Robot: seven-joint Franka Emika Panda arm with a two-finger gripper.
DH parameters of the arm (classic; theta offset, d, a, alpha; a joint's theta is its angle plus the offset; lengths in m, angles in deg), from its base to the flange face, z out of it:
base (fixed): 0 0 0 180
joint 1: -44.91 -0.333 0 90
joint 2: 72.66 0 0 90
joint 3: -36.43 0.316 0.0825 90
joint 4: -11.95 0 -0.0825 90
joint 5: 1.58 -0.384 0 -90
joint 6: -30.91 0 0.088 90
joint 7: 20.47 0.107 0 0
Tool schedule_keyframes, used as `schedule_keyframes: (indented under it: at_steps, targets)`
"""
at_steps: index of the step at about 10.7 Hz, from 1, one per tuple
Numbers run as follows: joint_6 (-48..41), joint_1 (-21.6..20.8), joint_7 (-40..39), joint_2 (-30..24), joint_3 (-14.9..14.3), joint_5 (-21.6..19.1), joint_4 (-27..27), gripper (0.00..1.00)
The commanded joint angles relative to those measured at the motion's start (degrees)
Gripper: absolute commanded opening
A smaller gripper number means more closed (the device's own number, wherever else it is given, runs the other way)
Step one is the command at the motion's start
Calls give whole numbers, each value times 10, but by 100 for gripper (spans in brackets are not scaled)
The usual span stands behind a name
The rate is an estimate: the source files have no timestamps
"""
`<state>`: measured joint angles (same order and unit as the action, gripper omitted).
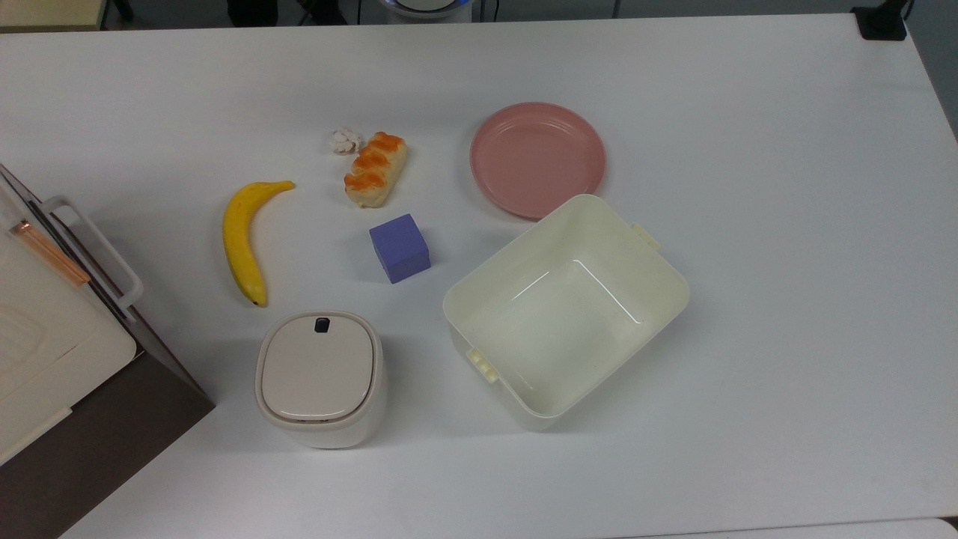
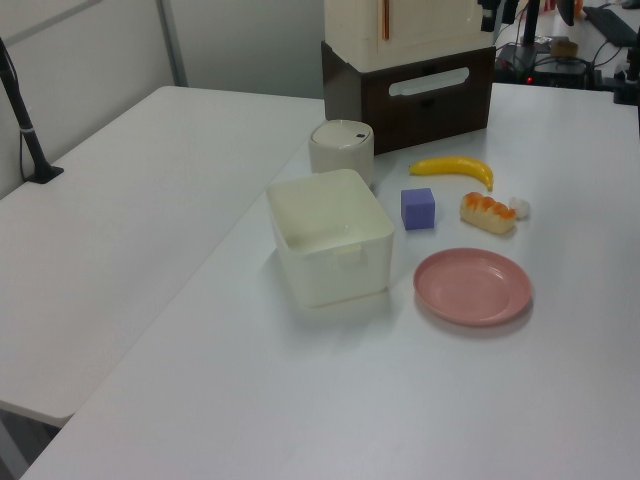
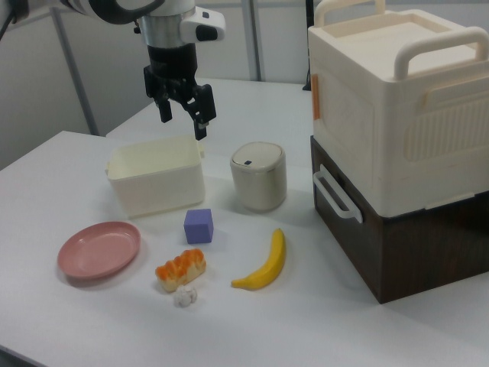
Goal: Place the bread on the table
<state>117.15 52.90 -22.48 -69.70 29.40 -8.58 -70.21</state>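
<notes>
One bread (image 1: 376,171) already flat on table (image 1: 748,112); gripper (image 3: 183,115) raised, fingers apart, empty; nothing left but retreat.

You've got a second white table (image 2: 120,220) butted up on the left view's left, plain grey wall panels (image 2: 250,40) behind it, and even, soft lighting.
</notes>
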Motion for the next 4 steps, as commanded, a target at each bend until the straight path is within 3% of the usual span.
schedule_keyframes:
  at_steps: [1, 4]
  targets:
    - [-2, -8, 14, -8, 1, 2, -2, 100]
    - [10, -19, 11, -6, 3, 18, -4, 100]
